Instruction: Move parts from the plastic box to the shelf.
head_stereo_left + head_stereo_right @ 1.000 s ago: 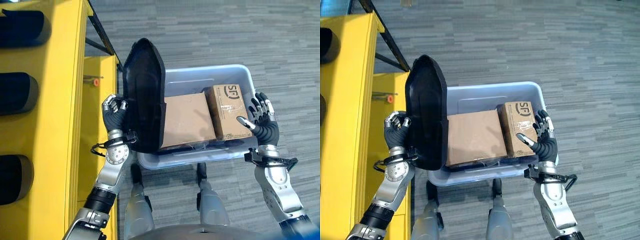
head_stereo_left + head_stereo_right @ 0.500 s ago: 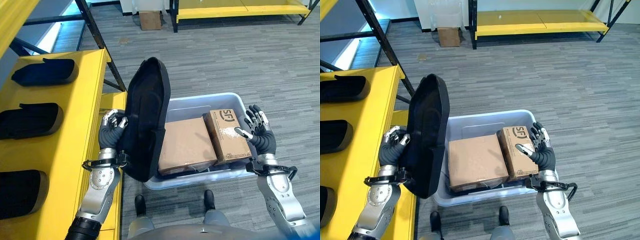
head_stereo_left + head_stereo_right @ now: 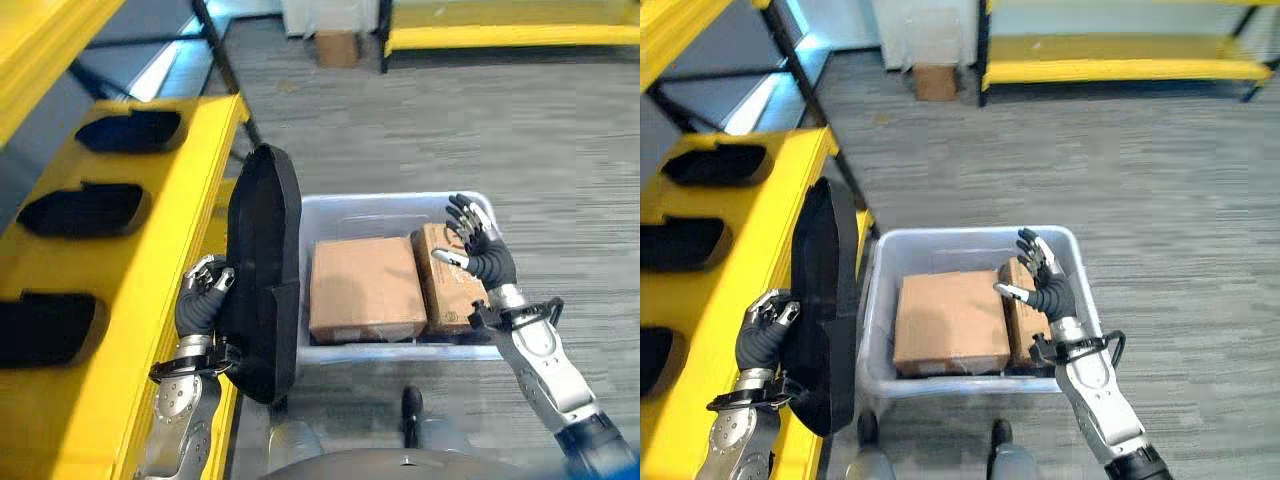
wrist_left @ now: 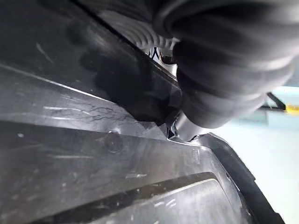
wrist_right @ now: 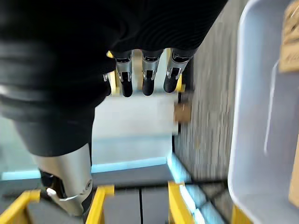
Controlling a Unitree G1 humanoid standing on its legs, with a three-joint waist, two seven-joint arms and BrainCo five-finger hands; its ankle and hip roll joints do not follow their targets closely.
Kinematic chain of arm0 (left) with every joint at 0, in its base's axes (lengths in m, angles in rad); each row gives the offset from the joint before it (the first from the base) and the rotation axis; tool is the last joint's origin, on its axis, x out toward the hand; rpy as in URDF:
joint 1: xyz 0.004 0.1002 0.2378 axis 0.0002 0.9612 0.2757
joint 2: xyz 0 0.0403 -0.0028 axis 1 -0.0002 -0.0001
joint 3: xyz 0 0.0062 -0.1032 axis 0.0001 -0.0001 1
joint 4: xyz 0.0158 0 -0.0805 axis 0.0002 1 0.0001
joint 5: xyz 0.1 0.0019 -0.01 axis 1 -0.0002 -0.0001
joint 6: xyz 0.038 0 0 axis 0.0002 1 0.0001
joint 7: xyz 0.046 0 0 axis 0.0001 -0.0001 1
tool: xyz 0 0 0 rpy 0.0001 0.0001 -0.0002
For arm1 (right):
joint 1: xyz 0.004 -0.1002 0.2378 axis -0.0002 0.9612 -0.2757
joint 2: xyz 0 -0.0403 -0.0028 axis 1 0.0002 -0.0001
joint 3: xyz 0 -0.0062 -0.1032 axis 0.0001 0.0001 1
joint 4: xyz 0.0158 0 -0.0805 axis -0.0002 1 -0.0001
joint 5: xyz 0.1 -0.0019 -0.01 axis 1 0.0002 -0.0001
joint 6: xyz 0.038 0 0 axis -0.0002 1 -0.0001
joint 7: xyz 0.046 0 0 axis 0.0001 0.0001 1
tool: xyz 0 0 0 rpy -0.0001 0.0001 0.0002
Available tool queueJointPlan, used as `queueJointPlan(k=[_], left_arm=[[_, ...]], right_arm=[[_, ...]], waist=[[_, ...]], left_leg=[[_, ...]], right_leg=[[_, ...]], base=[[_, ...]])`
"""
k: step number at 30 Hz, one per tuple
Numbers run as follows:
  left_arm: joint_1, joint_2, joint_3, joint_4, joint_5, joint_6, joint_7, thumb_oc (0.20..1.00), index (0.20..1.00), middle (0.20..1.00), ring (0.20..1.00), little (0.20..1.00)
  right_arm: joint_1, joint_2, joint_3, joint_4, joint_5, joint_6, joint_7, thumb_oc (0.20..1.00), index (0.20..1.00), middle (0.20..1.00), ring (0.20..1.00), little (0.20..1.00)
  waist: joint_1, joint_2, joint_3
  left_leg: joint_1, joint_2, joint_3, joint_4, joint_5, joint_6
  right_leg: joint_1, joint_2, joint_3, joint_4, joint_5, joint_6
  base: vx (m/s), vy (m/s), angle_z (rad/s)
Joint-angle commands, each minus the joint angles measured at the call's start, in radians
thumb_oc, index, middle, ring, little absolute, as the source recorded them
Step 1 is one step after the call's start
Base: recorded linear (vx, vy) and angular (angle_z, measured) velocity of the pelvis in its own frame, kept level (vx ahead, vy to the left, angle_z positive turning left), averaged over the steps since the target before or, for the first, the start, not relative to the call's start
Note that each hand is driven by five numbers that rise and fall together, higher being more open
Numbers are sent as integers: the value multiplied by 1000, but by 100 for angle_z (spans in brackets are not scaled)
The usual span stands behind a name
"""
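Floor (image 3: 1200, 200): grey striped carpet, running back to a far low yellow rack (image 3: 1120, 68) with a small cardboard carton (image 3: 933, 81) on the floor beside it.

Shelf (image 3: 150, 260): yellow, at the robot's left, black-framed. Three black moulded parts (image 3: 112, 208) lay on it in a row from near to far.

Black part (image 3: 260, 270): large, long, moulded plastic, standing on edge between the shelf's edge and the box, outside both. The left hand (image 3: 200, 300) was pressed to its shelf-side face with fingers curled about its edge, gripping it.

Plastic box (image 3: 880, 300): pale grey tub on the floor before the robot. It contained a broad brown cardboard package (image 3: 945, 322), lying flat, and a narrower printed carton (image 3: 448, 290) just beside it on the right.

Right hand (image 3: 1045, 285): hovered over the narrower carton, fingers spread and straight, holding nothing.
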Motion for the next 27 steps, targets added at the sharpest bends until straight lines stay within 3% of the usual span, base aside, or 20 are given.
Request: queueJointPlan(k=[1,2,3,4,5,6,7,9,12,17,20,23,24,25,26,27], left_arm=[[-93,21,82,-58,-12,-66,-2,200,200,200,200,200],[-111,7,73,-58,-26,-68,-4,200,200,200,200,200],[-138,3,52,-64,-32,-65,-16,200,200,200,200,200],[-159,2,39,-66,-30,-63,-18,200,200,200,200,200],[-180,7,18,-66,-10,-51,-15,200,200,200,200,200],[-176,2,13,-63,-15,-49,-20,200,200,200,200,200],[-172,5,12,-52,-4,-46,-20,200,200,200,200,200],[-137,19,57,-60,32,-46,1,200,200,200,200,200],[-98,11,88,-70,47,-40,10,200,200,200,200,200],[-61,2,119,-87,54,-38,2,200,200,200,200,200],[-62,15,121,-74,50,-38,6,200,200,200,200,200],[-41,29,134,-77,53,-35,-1,200,200,200,200,200],[-38,38,140,-79,63,-32,-1,200,200,200,200,200],[-48,47,135,-71,72,-32,4,200,200,200,200,200],[-66,53,113,-50,71,-30,-8,200,200,200,200,200],[-75,58,104,-39,80,-25,-16,200,200,200,200,200]], right_arm=[[-19,-5,-32,-44,-64,-53,-23,1000,1000,1000,1000,1000],[-24,-3,-31,-41,-60,-56,-25,1000,1000,1000,1000,1000],[-8,19,-32,-25,-43,-54,-28,1000,1000,1000,1000,1000],[6,39,-32,-23,-16,-52,-29,1000,1000,1000,1000,1000],[39,60,-48,-29,6,-48,-32,1000,1000,1000,1000,1000],[50,62,-55,-29,9,-47,-35,1000,1000,1000,1000,1000],[54,70,-61,-26,7,-47,-38,1000,1000,1000,1000,1000],[70,94,-52,-13,8,-34,-29,1000,1000,1000,1000,1000],[50,104,-21,3,1,-15,-17,1000,1000,1000,1000,1000],[35,113,2,30,-9,2,-1,1000,1000,1000,1000,1000],[36,114,-6,34,-21,8,-10,1000,1000,1000,1000,1000],[70,123,-19,37,-21,15,-4,1000,1000,1000,1000,1000],[94,135,-22,48,-19,19,0,1000,1000,1000,1000,1000],[101,140,-18,56,-13,19,1,1000,1000,1000,1000,1000],[114,132,-19,61,9,23,16,1000,1000,1000,1000,1000],[121,124,-21,62,19,23,27,1000,1000,1000,1000,1000]], waist=[[-9,-31,-21],[-17,-45,-27],[-58,-48,-58],[-85,-47,-77],[-125,-28,-99],[-133,-18,-108],[-123,-20,-104],[-82,-56,-94],[-58,-93,-82],[-26,-122,-86],[-5,-151,-65],[4,-161,-55],[-4,-154,-49],[-32,-142,-37],[-70,-128,-36],[-82,-129,-38]], left_leg=[[169,-31,57,-8,-188,-173],[205,-74,53,67,-266,-147],[317,-74,120,170,-356,-144],[398,-69,143,216,-359,-154],[463,-116,143,107,-441,-138],[473,-112,168,55,-501,-136],[478,-129,167,16,-527,-128],[448,-197,142,-9,-585,-93],[434,-249,142,-9,-594,-62],[438,-287,129,0,-613,-35],[391,-330,96,74,-642,-16],[371,-375,64,88,-649,9],[382,-386,48,59,-632,22],[390,-384,24,32,-607,31],[403,-378,8,2,-583,38],[401,-383,5,-2,-569,43]], right_leg=[[136,-89,-107,-164,81,113],[157,-117,-154,-223,131,107],[174,-140,-257,-265,153,91],[186,-148,-322,-284,172,85],[166,-178,-392,-254,203,109],[172,-188,-378,-245,192,123],[176,-203,-384,-250,210,136],[187,-267,-402,-286,314,194],[180,-309,-411,-301,369,202],[198,-345,-413,-320,403,228],[207,-400,-421,-339,466,258],[211,-442,-415,-349,508,278],[195,-460,-383,-287,507,274],[165,-422,-273,-224,465,253],[130,-268,-139,-161,338,201],[120,-194,-117,-134,290,178]], base=[[-310,-272,343],[-433,-367,347],[-342,-191,391],[-360,3,378],[-164,192,301],[-110,315,343],[1,368,225],[-135,368,77],[-149,143,24],[-19,100,-7],[-73,160,-7],[-46,307,16],[-24,379,5],[-12,509,11],[-10,416,34],[57,331,44]])
